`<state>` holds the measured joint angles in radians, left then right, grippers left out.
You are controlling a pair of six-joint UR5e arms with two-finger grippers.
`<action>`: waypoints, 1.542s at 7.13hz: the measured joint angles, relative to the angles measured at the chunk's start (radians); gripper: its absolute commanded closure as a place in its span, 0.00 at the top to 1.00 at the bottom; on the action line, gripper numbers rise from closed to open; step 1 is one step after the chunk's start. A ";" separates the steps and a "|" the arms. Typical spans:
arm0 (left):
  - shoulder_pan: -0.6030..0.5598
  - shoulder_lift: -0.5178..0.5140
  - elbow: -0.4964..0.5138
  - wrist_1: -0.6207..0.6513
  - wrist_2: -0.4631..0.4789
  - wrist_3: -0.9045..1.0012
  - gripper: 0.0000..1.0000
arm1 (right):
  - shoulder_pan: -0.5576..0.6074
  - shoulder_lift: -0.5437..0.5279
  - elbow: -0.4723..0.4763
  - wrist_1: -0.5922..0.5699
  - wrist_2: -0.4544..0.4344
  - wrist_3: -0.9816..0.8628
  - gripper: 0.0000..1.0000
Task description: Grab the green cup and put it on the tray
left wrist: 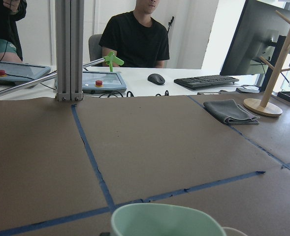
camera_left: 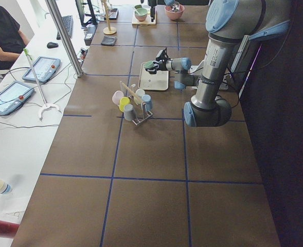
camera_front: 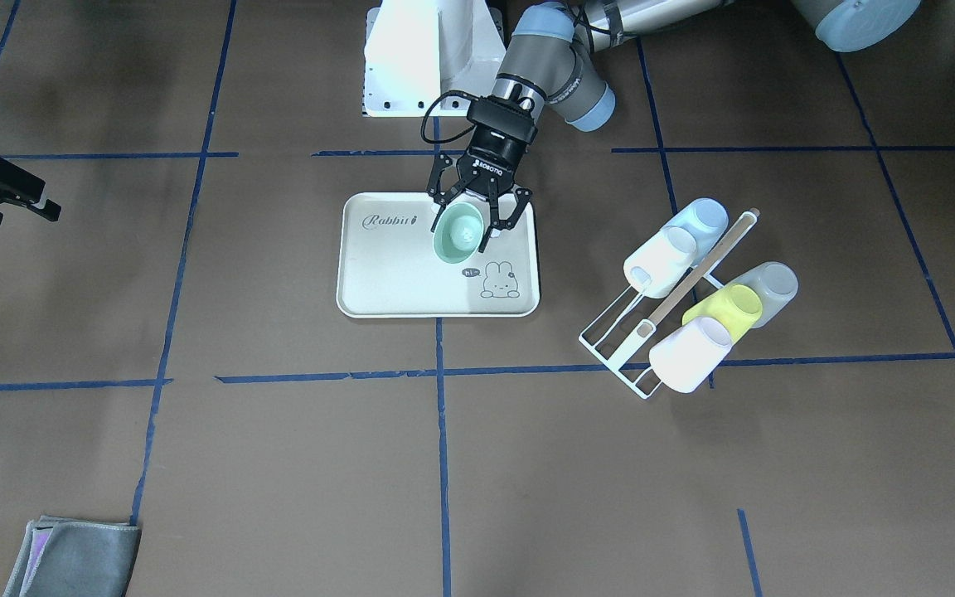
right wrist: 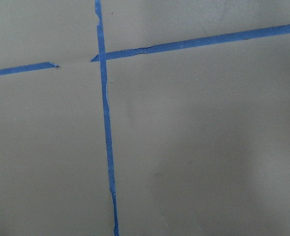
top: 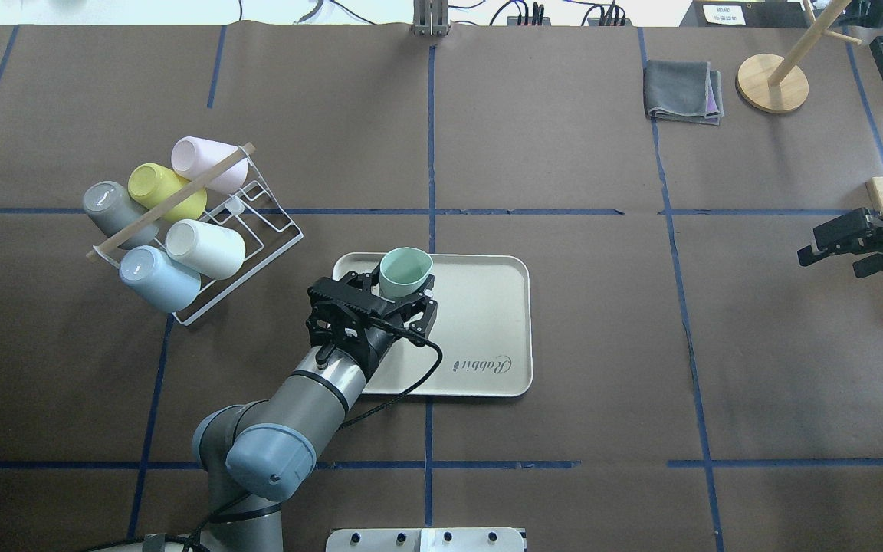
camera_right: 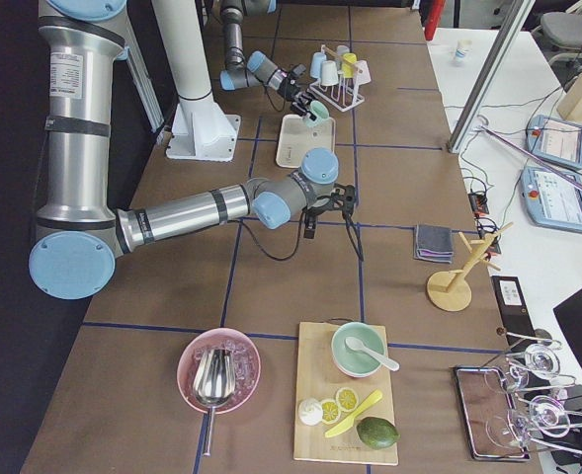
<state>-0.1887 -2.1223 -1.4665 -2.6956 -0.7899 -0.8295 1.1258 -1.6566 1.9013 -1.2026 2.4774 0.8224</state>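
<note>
Most of the job looks done: the left claw grips the green cup above the tray. It has yet to touch down; release remains. Right claw sits open, well apart.

Wire cup rack — folded grey cloth well apart.
</note>
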 measured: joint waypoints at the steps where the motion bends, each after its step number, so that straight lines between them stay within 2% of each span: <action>1: 0.011 -0.003 0.020 -0.013 0.015 0.000 0.72 | 0.000 0.000 0.001 0.000 0.000 0.000 0.99; 7: 0.036 -0.069 0.076 -0.016 0.043 0.005 0.76 | 0.000 -0.002 0.003 0.000 -0.002 0.001 0.99; 11: 0.036 -0.116 0.138 -0.013 0.040 0.008 0.84 | 0.000 -0.007 0.006 0.000 -0.003 0.002 0.99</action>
<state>-0.1526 -2.2387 -1.3280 -2.7090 -0.7499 -0.8219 1.1260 -1.6632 1.9075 -1.2026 2.4743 0.8248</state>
